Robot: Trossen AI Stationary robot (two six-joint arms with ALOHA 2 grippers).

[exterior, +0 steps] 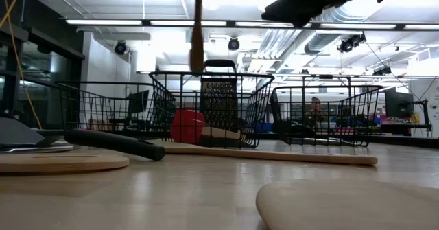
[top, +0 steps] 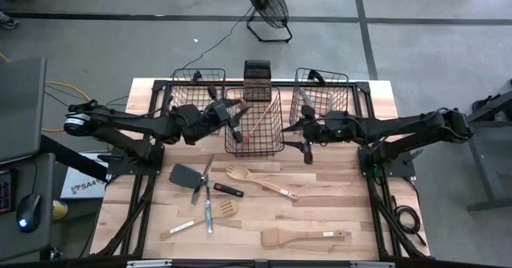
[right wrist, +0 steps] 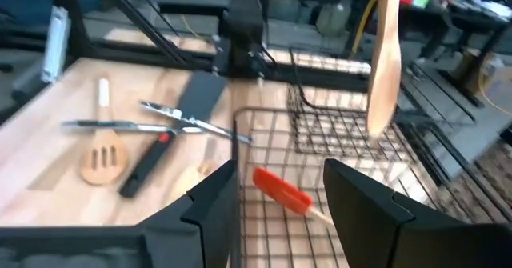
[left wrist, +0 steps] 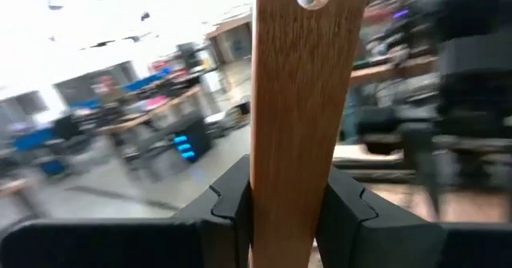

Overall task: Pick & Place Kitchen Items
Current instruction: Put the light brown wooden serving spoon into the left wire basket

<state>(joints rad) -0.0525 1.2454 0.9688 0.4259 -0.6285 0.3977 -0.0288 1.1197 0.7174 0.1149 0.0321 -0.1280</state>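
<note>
My left gripper [left wrist: 280,200]: clamped on a wooden utensil [left wrist: 300,100], fingers [left wrist: 232,196] pressing both narrow edges of the handle, which has a hanging hole at its end.
Where I am: at the left edge of the middle basket [top: 254,122], holding the utensil upright with its broad end hanging toward the basket; the right wrist view shows that end close over the wire rim.
Step in hand, as I judge it: lowering this piece into the middle basket.
Doing it well: move a little further over the basket so the broad end clears the rim, descend straight, and let go only when the tip is low inside, so it leans on the wall rather than tipping out.
Already inside: a red spatula [right wrist: 282,190] lying on the basket floor.
My right gripper [right wrist: 276,200]: fingers apart, holding nothing, hovering by the right edge of the same basket; I should keep it clear of the drop.
Left on the table: black spatula [top: 183,174], tongs [top: 202,180], slotted wooden spoon [top: 200,219], wooden fork-spoon [top: 260,181], wooden spatula [top: 302,237].
Risk: the handle could catch on the wires.
</note>
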